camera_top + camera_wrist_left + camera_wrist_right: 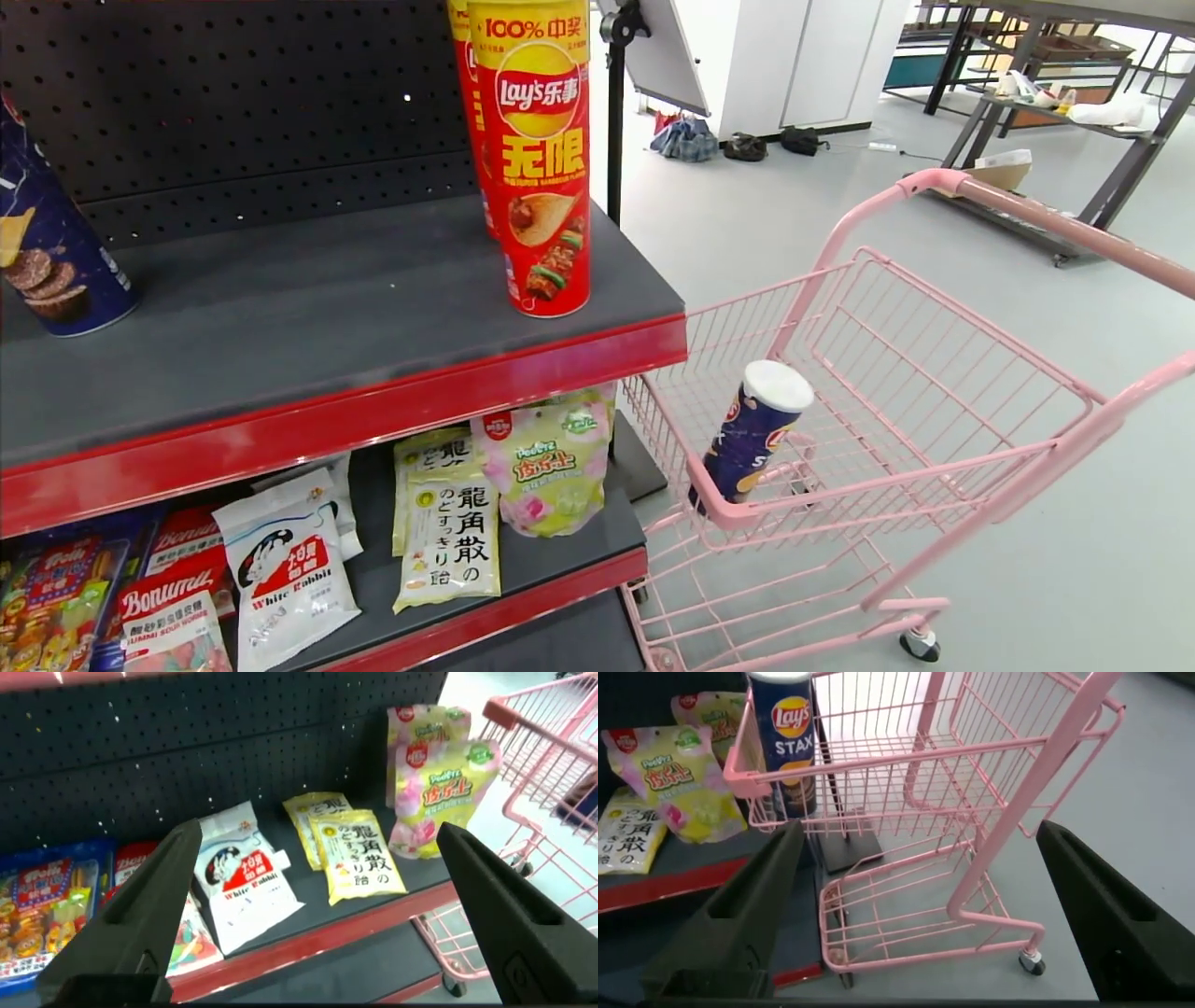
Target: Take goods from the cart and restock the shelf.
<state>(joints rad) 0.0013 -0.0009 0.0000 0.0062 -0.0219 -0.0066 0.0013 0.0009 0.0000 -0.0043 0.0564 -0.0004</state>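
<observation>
Leaning in the pink wire cart [934, 177], lower right of centre in the head frame, is a dark blue cylindrical chip can [752, 434]. A tall red chip can [544, 159] stands upper centre on the dark grey shelf [308, 308]. The left hand [318, 831] and the right hand [917, 829] both have their fingers apart.

A broad gap on the upper shelf [308, 317] separates blue can [47, 252] from red cans [546, 168].

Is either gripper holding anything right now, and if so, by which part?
Nothing is held. The left gripper and the right gripper are both open and empty; the blue can stands ungripped in the pink cart.
</observation>
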